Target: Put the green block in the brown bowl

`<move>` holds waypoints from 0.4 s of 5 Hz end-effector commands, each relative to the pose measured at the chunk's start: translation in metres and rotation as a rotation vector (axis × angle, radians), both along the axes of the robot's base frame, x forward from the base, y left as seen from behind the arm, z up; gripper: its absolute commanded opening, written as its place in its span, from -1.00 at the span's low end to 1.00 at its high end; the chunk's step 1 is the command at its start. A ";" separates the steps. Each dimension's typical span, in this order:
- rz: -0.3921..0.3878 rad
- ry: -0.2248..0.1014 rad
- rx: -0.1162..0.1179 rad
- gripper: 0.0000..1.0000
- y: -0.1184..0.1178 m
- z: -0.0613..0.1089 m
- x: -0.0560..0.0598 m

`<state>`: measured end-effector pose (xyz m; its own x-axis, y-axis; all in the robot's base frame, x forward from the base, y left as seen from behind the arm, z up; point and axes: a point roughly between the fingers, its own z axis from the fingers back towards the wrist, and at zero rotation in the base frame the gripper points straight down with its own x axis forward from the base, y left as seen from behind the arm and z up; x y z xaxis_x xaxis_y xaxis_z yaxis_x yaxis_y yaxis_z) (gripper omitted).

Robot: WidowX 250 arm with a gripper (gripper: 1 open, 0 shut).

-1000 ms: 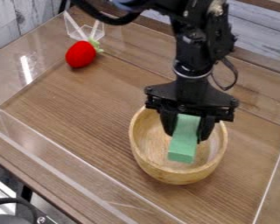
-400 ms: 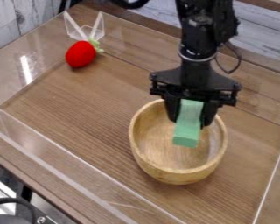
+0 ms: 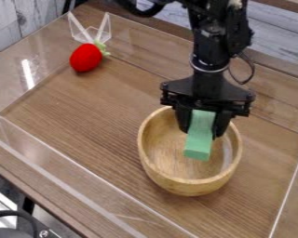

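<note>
Toward the middle-right of the table the bowl (image 3: 189, 156) sits with the block (image 3: 201, 136) hanging inside it, upright and slightly tilted. The gripper (image 3: 207, 113) pinches its top end from above. It looks light, stiff and smooth, so a grip across the narrow sides suits it; a strawberry (image 3: 86, 58) lies well beyond

arm (image 3: 211, 37): black, slim jointed column | cables: black loops alongside | jaws: black, forked

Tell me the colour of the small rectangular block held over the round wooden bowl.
Mint green, solid with no pattern; the small rectangular block shows clearly in the camera view.
</note>
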<state>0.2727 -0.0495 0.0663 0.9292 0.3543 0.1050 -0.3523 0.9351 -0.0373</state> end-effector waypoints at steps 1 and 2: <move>-0.029 -0.040 -0.001 -1.00 -0.007 0.008 0.010; -0.077 -0.040 -0.001 -1.00 -0.001 0.000 0.006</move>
